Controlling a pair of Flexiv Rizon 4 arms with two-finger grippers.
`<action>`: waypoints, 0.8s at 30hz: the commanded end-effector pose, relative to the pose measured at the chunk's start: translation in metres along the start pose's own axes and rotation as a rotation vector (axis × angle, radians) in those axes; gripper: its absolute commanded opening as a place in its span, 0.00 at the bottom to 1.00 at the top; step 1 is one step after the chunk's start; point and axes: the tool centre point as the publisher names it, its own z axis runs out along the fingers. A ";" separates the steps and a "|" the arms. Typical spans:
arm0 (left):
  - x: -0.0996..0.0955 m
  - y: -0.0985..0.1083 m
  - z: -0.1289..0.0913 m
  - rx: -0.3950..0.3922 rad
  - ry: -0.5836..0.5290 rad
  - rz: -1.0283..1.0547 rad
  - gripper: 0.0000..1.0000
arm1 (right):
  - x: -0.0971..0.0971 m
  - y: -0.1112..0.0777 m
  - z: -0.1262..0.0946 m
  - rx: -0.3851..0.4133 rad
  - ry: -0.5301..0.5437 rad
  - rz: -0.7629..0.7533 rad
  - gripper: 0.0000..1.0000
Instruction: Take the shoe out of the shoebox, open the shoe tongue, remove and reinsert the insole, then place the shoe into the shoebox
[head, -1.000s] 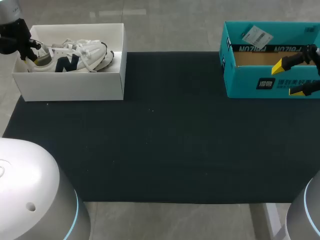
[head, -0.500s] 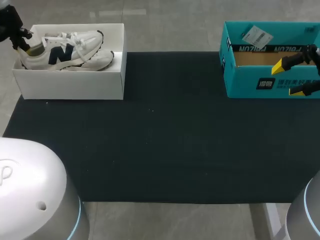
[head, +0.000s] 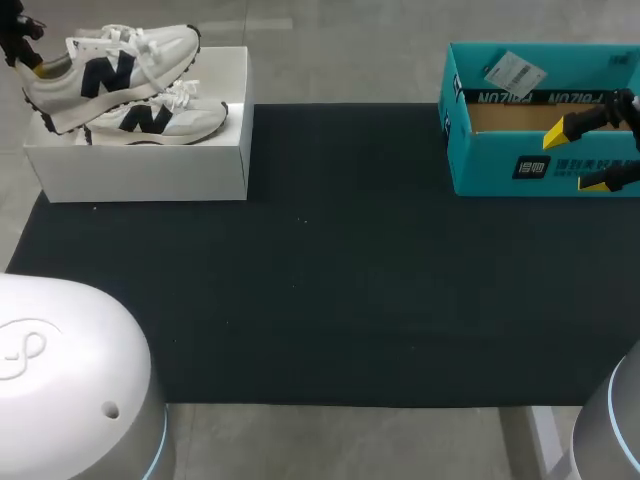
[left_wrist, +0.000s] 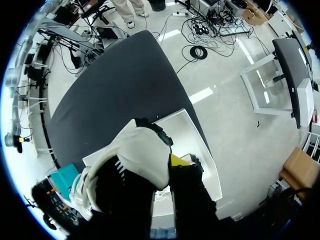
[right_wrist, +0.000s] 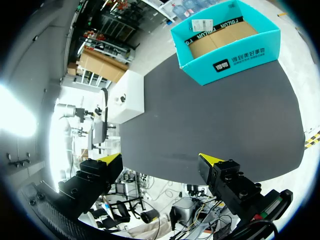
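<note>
Shoe (head: 110, 72), white with a dark letter on its side and a dark-edged sole, hangs above the white shoebox (head: 150, 175), its heel clamped in the left pincer (head: 34, 68) and its toe pointing away from it. Below the pincer, a second matching shoe (head: 165, 120) lies in the shoebox. Well apart, across the table's black mat (head: 330, 280), the right pincer (head: 572, 158) hovers over an open teal box (head: 500, 170), fingers apart, holding nothing.
</note>
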 end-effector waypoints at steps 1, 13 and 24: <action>-0.004 -0.001 -0.018 -0.002 0.022 0.000 0.00 | 0.000 0.000 0.001 0.000 -0.001 0.001 1.00; -0.005 -0.001 -0.021 -0.022 0.036 -0.021 0.00 | 0.000 0.000 0.001 0.000 -0.001 0.001 1.00; -0.005 -0.001 -0.021 -0.022 0.036 -0.021 0.00 | 0.000 0.000 0.001 0.000 -0.001 0.001 1.00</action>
